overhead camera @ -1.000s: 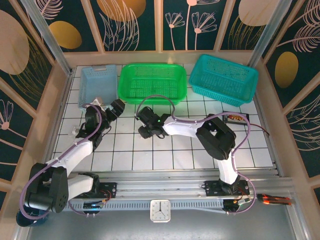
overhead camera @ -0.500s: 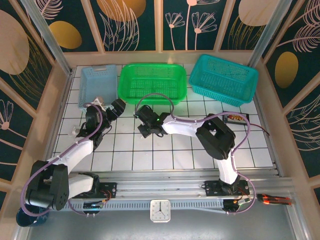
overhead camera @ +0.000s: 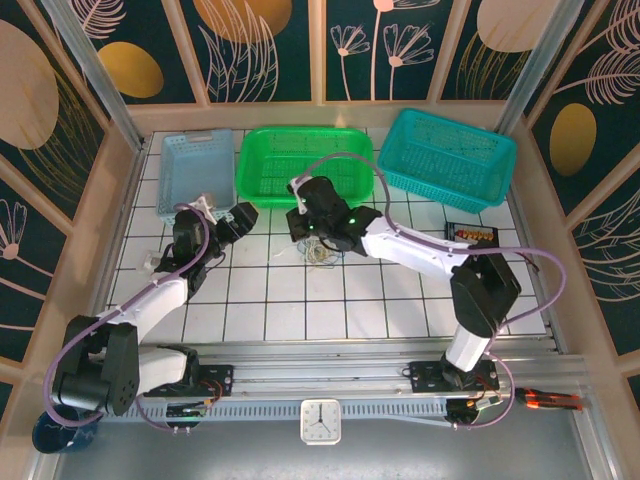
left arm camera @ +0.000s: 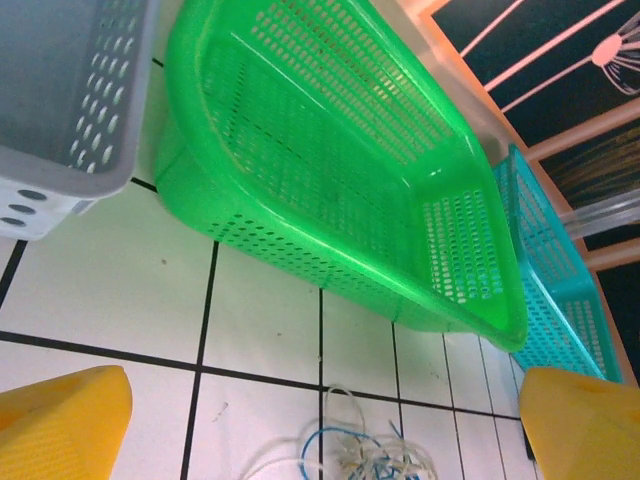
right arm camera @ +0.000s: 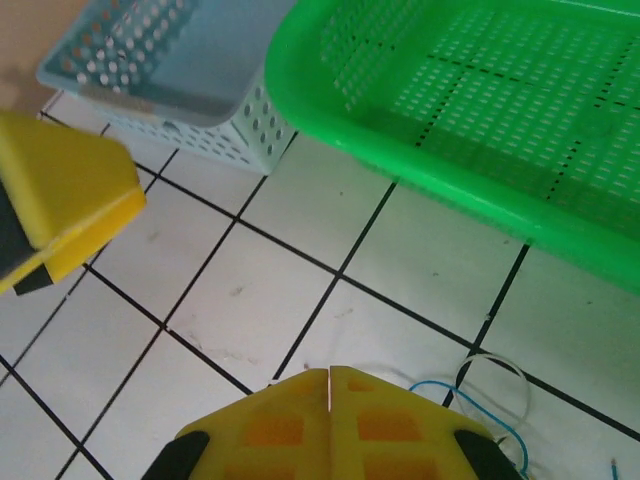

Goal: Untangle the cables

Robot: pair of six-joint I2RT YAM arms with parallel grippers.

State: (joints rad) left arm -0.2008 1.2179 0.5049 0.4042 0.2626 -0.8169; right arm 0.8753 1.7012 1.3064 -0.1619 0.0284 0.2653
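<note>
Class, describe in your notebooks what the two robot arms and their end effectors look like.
The left arm and the right arm have white links, black joints and a lilac hose alongside. A green light glows on the right arm. The left end effector and the right end effector have blocky yellow fingers.

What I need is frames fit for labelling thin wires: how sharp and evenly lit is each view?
Top external: even light, sharp, but the cables are too small to separate strands. Left wrist: green basket fairly sharp, cables cut by the bottom edge, left gripper's fingers soft. Right wrist: soft shadows, no glare; right gripper's fingers, shut, slightly blurred.
</note>
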